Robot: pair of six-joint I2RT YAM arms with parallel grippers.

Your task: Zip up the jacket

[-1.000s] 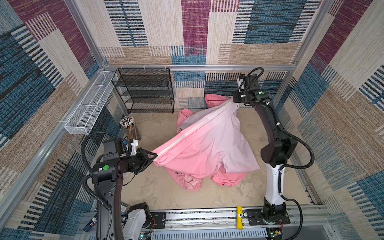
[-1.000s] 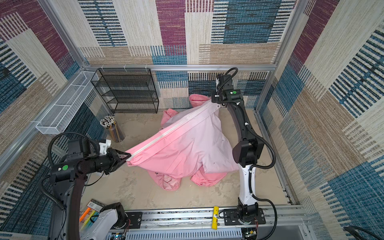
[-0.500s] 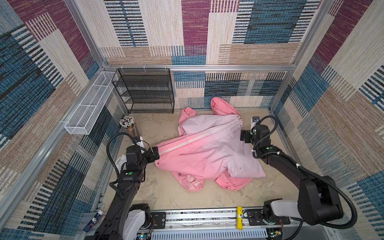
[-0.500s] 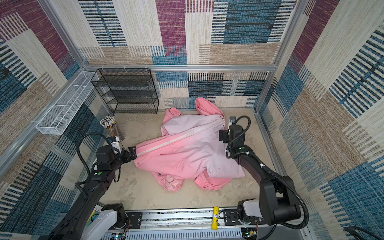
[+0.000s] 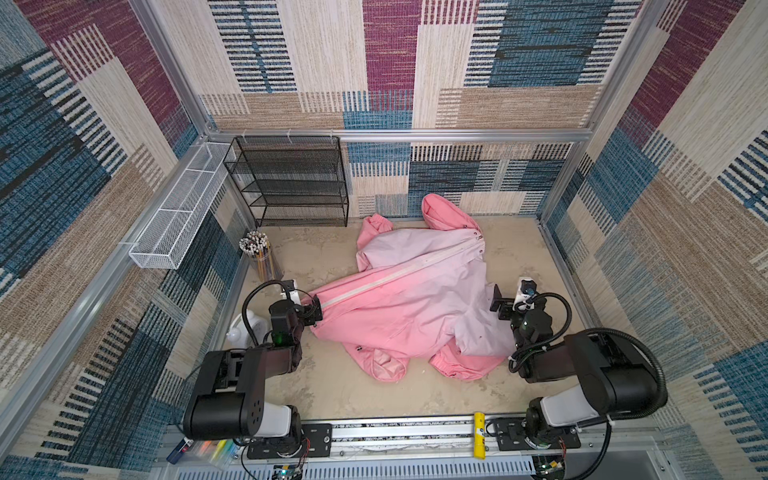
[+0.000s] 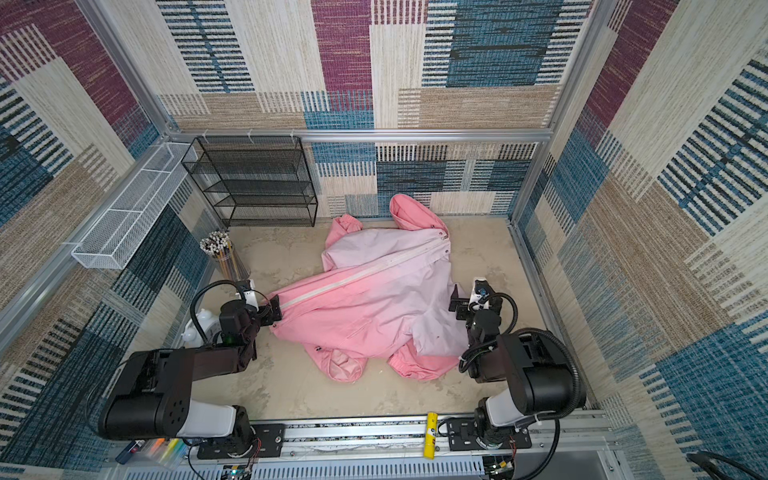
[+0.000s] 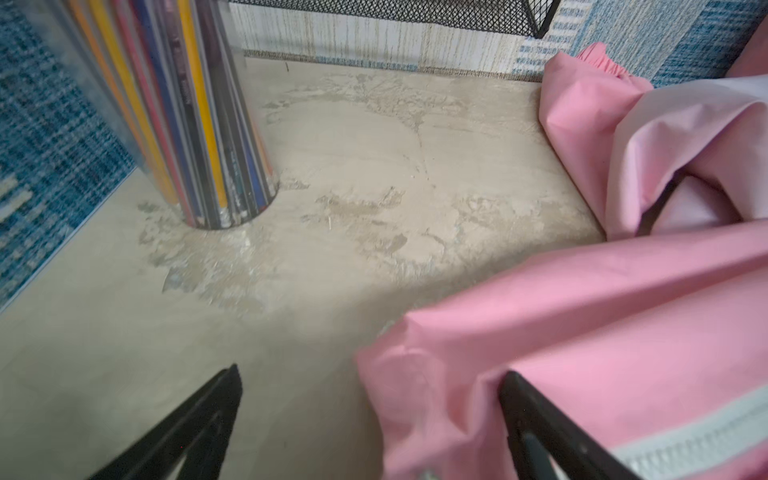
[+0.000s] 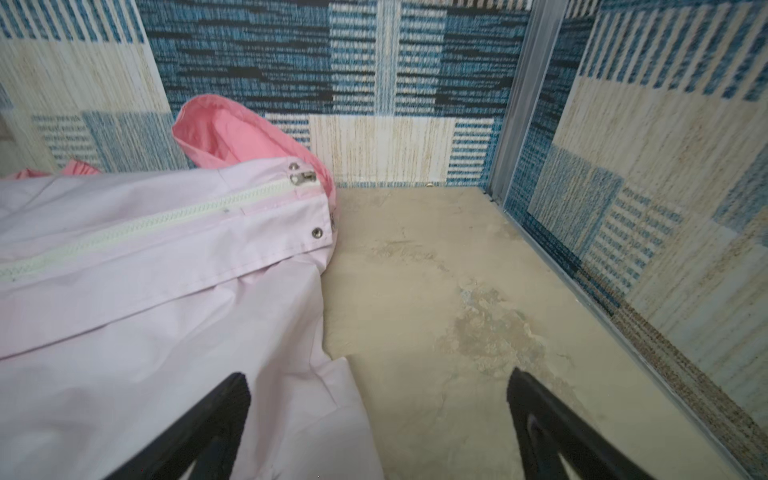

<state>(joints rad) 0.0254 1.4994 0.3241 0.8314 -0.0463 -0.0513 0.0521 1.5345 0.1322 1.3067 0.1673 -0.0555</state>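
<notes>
**Jacket** [image 5: 407, 303]: pink, spread rumpled across the middle of the desk [image 5: 332, 386], hood [image 5: 440, 214] toward the back wall, cuffs bunched at the near side.

**Zipper** [image 5: 399, 272]: white, closed along its whole visible run from hem to collar. Slider [image 8: 302, 177] seated at the collar, near a silver snap [image 8: 317, 232]. Task judged done or all but done; nothing left apparent except drawing the arms clear.

**Left end effector** [image 5: 316, 306]: jaws wide, at the hem end of the zipper, hem corner lying loose between them, unclamped.

**Right end effector** [image 5: 498, 300]: jaws wide, beside the pale side of the jacket, holding nothing.

**Desk surface:** beige, mottled, scuffed.

**Room:** patchwork woven wall panels [image 5: 390, 62]; black mesh shelf [image 5: 291, 183]; white wire basket [image 5: 178, 220]; cup of pencils [image 5: 259, 257].
</notes>
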